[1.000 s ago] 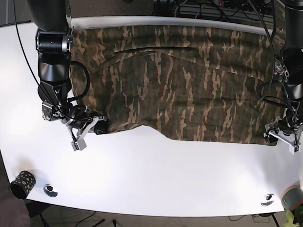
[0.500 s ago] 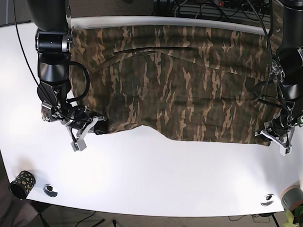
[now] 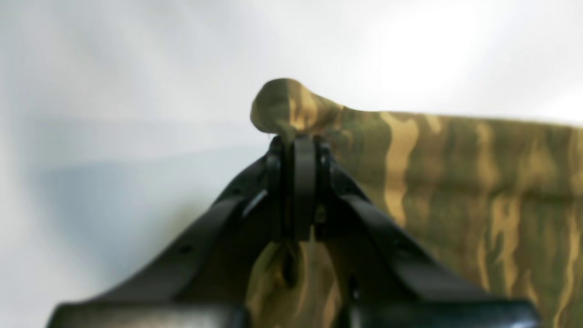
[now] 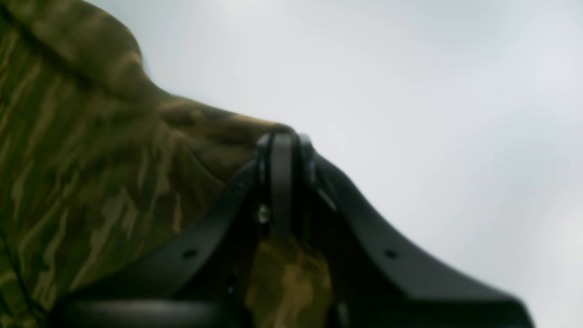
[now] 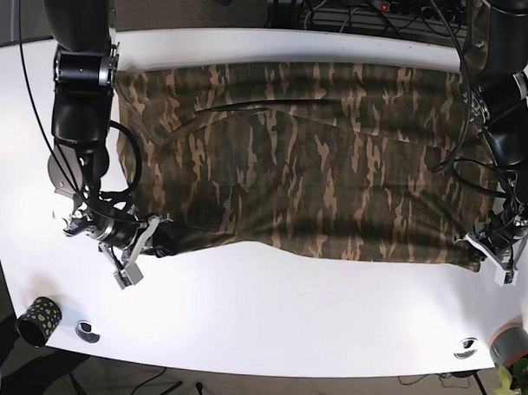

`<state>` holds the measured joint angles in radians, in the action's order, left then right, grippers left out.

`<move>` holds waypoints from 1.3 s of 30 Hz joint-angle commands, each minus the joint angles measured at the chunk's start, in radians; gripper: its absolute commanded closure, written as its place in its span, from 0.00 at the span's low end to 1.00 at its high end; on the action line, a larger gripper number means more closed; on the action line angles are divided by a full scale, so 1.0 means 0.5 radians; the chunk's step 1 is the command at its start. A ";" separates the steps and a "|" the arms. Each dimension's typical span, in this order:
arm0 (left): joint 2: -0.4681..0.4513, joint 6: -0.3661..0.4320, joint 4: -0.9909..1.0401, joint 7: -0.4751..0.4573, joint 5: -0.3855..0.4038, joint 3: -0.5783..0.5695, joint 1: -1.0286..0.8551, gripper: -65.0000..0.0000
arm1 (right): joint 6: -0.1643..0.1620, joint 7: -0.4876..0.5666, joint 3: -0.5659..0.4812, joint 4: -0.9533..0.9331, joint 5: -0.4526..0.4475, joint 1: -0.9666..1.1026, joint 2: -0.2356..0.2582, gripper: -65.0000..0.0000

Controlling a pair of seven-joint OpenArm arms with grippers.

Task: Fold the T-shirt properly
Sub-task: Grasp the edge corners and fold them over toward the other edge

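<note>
White table; T-shirt lies crosswise.

Two black arms built from stacked cylindrical segments with silver joint rings, loose black cables looping alongside each. Wrists end in silver-grey brackets. Left gripper and right gripper both matte black, with flat narrow fingers on angled black struts with small round holes; close-ups blurry.

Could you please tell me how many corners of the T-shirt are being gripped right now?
2: the left gripper pinches the T-shirt at its near corner on the base view's right; the right gripper pinches the near corner on that view's left. The far corners lie free.
</note>
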<state>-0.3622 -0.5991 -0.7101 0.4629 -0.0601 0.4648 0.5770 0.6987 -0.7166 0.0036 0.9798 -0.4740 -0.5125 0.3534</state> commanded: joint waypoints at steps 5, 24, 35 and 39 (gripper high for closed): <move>0.057 -0.009 -0.699 0.153 0.030 -0.004 -0.192 1.00 | -0.001 -0.109 0.280 0.371 -0.011 0.115 0.043 1.00; 0.210 -0.181 -1.604 0.582 0.030 0.241 -0.738 1.00 | -0.001 -0.637 0.749 1.485 -0.029 0.778 -0.055 1.00; 0.213 -0.198 -1.856 0.733 0.027 0.241 -1.143 1.00 | -0.001 -0.762 0.887 1.899 -0.029 1.223 -0.224 1.00; 0.210 -0.198 -1.856 0.733 0.027 0.241 -1.235 1.00 | -0.001 -0.759 0.903 1.887 -0.011 1.346 -0.270 1.00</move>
<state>-0.2367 -0.7082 -1.6188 0.8383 -0.0383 0.5800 -0.0452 0.7033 -1.1080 0.4469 1.9083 -0.4839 0.1577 0.2092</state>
